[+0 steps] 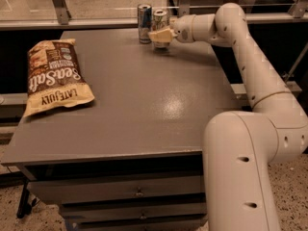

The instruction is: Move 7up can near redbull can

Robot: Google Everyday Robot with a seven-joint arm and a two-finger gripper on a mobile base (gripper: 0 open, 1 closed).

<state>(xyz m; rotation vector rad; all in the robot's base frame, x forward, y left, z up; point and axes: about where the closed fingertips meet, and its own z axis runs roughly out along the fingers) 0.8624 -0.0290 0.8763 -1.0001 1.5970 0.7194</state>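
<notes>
The redbull can [144, 22], slim and blue-and-silver, stands upright at the far edge of the grey table [144, 105]. The 7up can [160, 19], wider and silver with a silver top, is upright just to the right of it, with a narrow gap between them. My gripper [160, 35] reaches in from the right and is opening around the 7up can. Its cream fingers [162, 34] cover the can's lower half. I cannot tell whether the can's base touches the table.
A brown Late July sea salt chip bag [55, 76] lies flat at the table's left side. A metal rail and glass [96, 22] run behind the far edge. My arm [250, 57] arcs along the table's right side. Drawers [120, 194] sit under the front edge.
</notes>
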